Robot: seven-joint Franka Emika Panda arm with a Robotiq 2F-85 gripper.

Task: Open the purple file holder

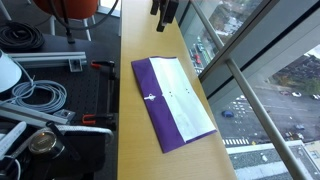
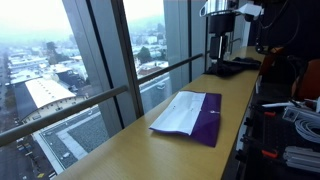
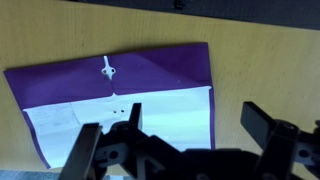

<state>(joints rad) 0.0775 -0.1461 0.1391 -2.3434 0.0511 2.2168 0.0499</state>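
The purple file holder [image 1: 148,80] lies flat on the wooden table [image 1: 130,150]. White paper sheets [image 1: 186,102] show on one half of it, and a small metal fastener [image 1: 152,97] sits near the fold. It shows in both exterior views [image 2: 208,122] and in the wrist view [image 3: 150,72], where the fastener [image 3: 108,68] is on the purple half. My gripper [image 3: 175,135] is open and empty. It hangs well above the table, beyond the holder's far end [image 1: 162,12] [image 2: 218,40], and touches nothing.
A glass window wall with a metal rail [image 1: 250,90] runs along one long edge of the table. On the other side is a dark bench with coiled cables [image 1: 35,95], silver bars [image 1: 45,62] and red-handled tools [image 1: 100,67]. A dark object [image 2: 235,68] lies at the far end.
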